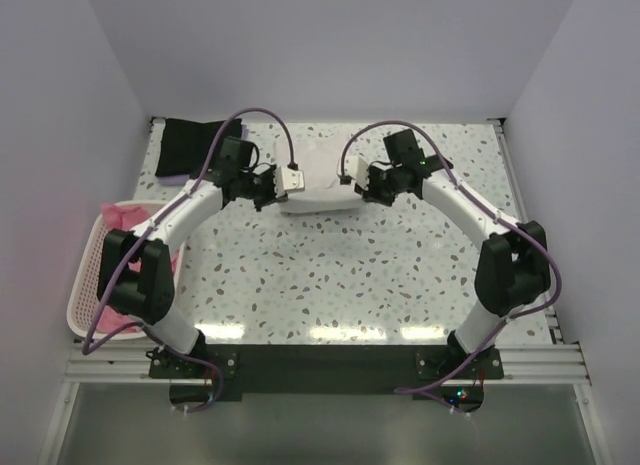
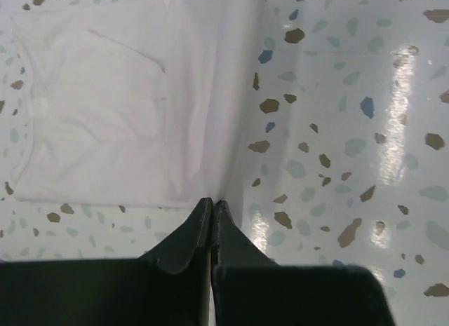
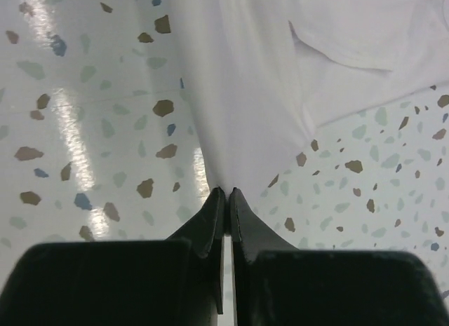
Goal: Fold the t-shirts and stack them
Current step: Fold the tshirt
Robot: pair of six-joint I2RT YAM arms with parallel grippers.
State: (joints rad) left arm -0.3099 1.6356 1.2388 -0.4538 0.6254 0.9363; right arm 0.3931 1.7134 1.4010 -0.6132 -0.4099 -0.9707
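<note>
One white t-shirt (image 1: pixel 318 185), left hand (image 2: pixel 212 202) pinching its left edge, right hand (image 3: pixel 228 191) its right

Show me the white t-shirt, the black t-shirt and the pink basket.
white t-shirt (image 1: pixel 318 188): top view, its middle
black t-shirt (image 1: pixel 186 145): top view, its middle
pink basket (image 1: pixel 84 285): top view, left lattice wall

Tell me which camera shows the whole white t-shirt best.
Top external: the white t-shirt shows nearly whole, though small and pale. Left wrist shows only the fabric pinched by the left gripper; right wrist, only that pinched by the right gripper.
</note>
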